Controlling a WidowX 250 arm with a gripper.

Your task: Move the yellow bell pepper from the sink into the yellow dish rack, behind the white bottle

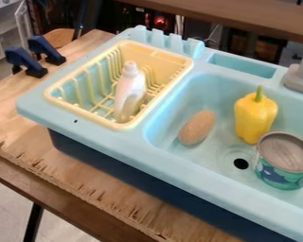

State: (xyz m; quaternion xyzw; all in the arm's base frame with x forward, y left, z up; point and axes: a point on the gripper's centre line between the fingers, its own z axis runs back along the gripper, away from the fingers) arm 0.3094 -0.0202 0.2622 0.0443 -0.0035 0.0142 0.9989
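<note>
A yellow bell pepper [255, 116] with a green stem stands in the right part of the light blue toy sink [110, 139]. To its left lies a brown, potato-like object [197, 127], tilted and apart from it. A can [284, 160] with a grey top and a teal, patterned side stands at the right, close in front of the pepper. In the pale yellow dish rack [84, 115] on the left, a white bottle [129, 92] leans with its narrow top towards the back.
The sink's dark drain hole [241, 163] is left of the can. A grey faucet base [300, 78] stands on the back right rim. Two blue clamps [46, 49] grip the wooden table [84, 175] at the back left. A wooden beam [243, 16] crosses behind.
</note>
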